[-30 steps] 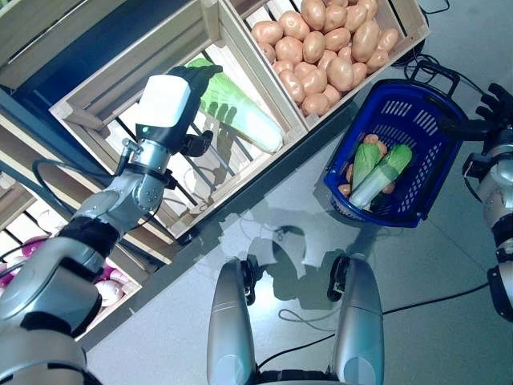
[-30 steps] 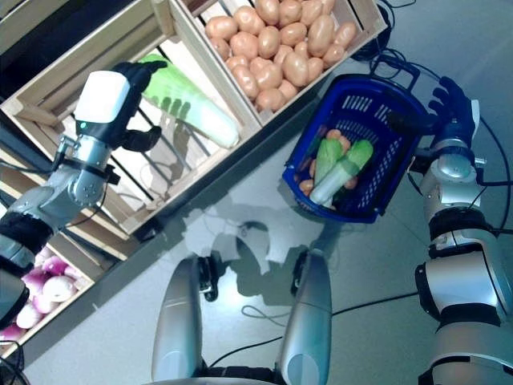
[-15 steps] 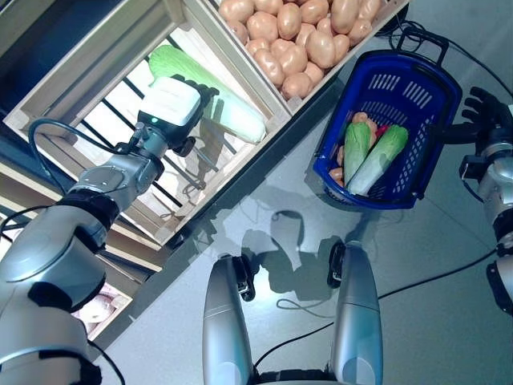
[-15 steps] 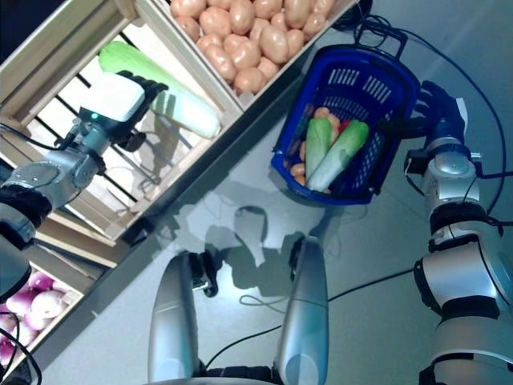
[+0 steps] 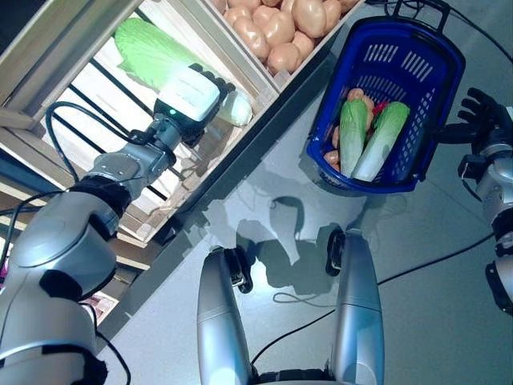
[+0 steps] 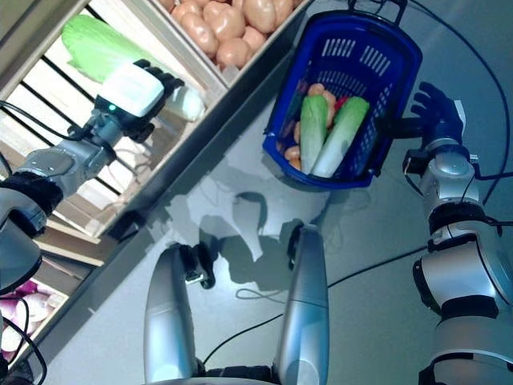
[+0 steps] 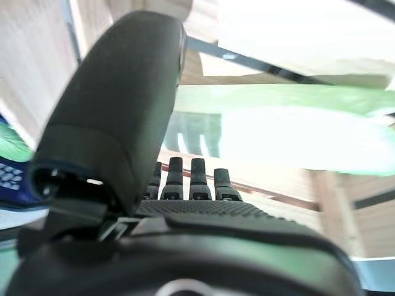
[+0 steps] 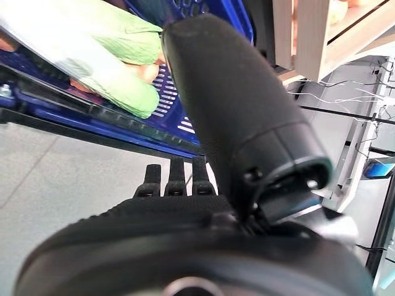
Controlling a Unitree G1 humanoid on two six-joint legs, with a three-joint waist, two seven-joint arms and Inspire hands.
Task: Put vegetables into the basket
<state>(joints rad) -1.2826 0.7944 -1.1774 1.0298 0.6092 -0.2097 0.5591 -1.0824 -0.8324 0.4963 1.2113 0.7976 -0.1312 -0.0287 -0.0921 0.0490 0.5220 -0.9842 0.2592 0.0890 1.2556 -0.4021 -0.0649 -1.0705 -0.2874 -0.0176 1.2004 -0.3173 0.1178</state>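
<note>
A long green-and-white cabbage (image 5: pixel 144 52) lies in a slatted wooden crate (image 5: pixel 48 76) on the stand. My left hand (image 5: pixel 191 95) is over the cabbage's white end, fingers (image 7: pixel 191 179) straight and open; the cabbage (image 7: pixel 290 135) lies just past them in the left wrist view. The blue basket (image 5: pixel 401 56) stands on the floor at the right. It holds two green-and-white cabbages (image 5: pixel 353 136) (image 5: pixel 386 138) on top of orange pieces (image 5: pixel 357 95). My right hand (image 5: pixel 479 116) is open beside the basket's right rim (image 8: pixel 185 132).
A crate of potatoes (image 5: pixel 280 24) stands next to the cabbage crate, right by the basket. The stand's dark front edge (image 5: pixel 264 120) runs diagonally between my left hand and the basket. Grey floor (image 5: pixel 449 265) lies below.
My left hand has slid along the cabbage from its leafy end to its white end. The camera has shifted, so the whole scene sits higher. The right hand stays by the basket.
</note>
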